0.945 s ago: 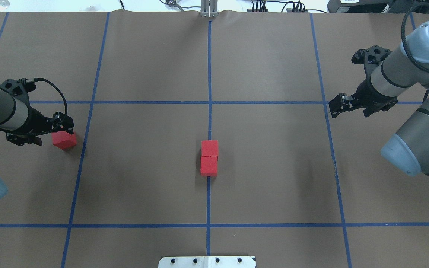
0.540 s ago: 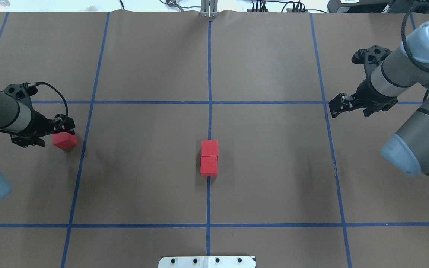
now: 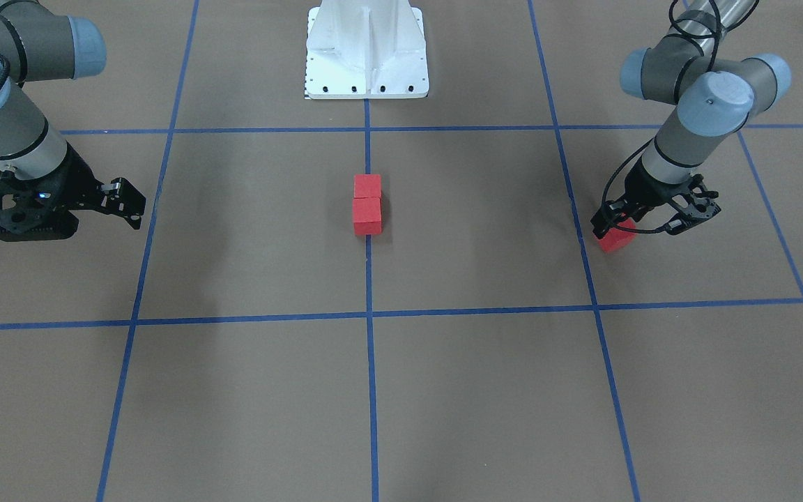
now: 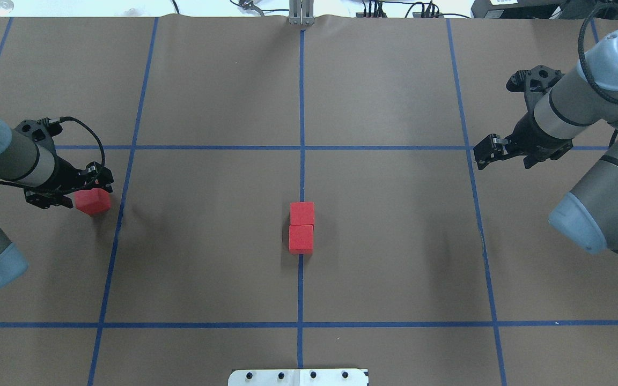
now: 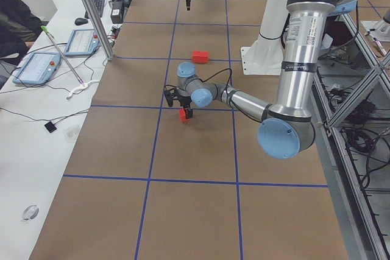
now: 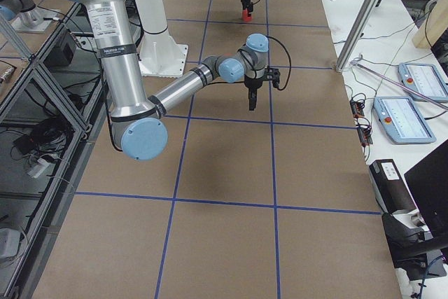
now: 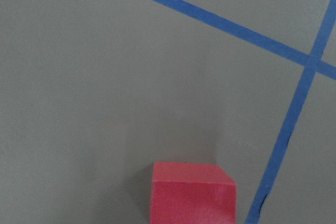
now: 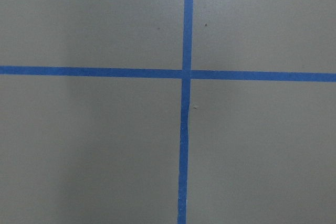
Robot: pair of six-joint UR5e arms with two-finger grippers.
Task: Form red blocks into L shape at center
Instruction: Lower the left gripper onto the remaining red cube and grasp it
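Two red blocks (image 4: 302, 213) (image 4: 301, 239) lie touching in a line on the centre tape line; they also show in the front view (image 3: 366, 205). The third red block (image 4: 93, 201) lies at the far left, just inside a blue line, and shows in the front view (image 3: 616, 239) and at the bottom of the left wrist view (image 7: 191, 193). My left gripper (image 4: 96, 182) hangs low right over this block with its jaws open; the block rests on the table. My right gripper (image 4: 482, 156) is open and empty, above a tape crossing (image 8: 186, 73) at the right.
The table is covered with brown paper marked with a blue tape grid (image 4: 301, 107). The robot's white base plate (image 4: 298, 377) sits at the near edge. Tablets lie beyond the table's sides, and cables beyond its far edge.
My left arm has moved down a little over the lone block. The block has not moved. The right arm and the two centre blocks are still.
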